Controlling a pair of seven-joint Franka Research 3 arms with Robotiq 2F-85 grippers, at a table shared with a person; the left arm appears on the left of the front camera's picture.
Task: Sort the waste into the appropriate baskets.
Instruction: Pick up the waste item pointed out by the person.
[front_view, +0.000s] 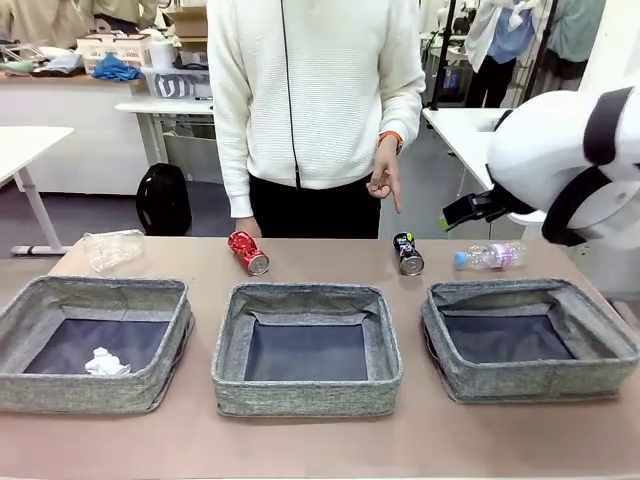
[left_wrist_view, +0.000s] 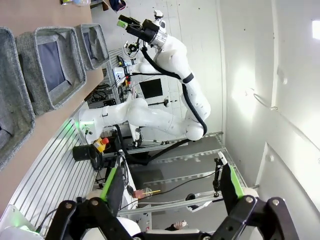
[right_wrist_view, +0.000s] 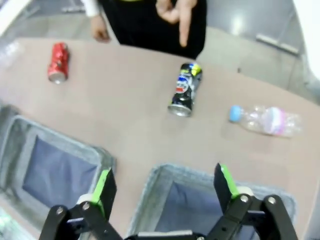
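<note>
Far edge of table (front_view: 320, 445): crushed clear plastic bottle (front_view: 112, 248) at left corner, red can (front_view: 248, 252), dark printed can (front_view: 407, 253) below a person's pointing hand (front_view: 384, 180), small clear bottle with pink label (front_view: 490, 257). Near edge: three grey baskets (front_view: 305, 392), crumpled white paper ball (front_view: 106, 363) in leftmost. Left gripper (left_wrist_view: 170, 167), right gripper (right_wrist_view: 162, 174): wide, empty.
</note>
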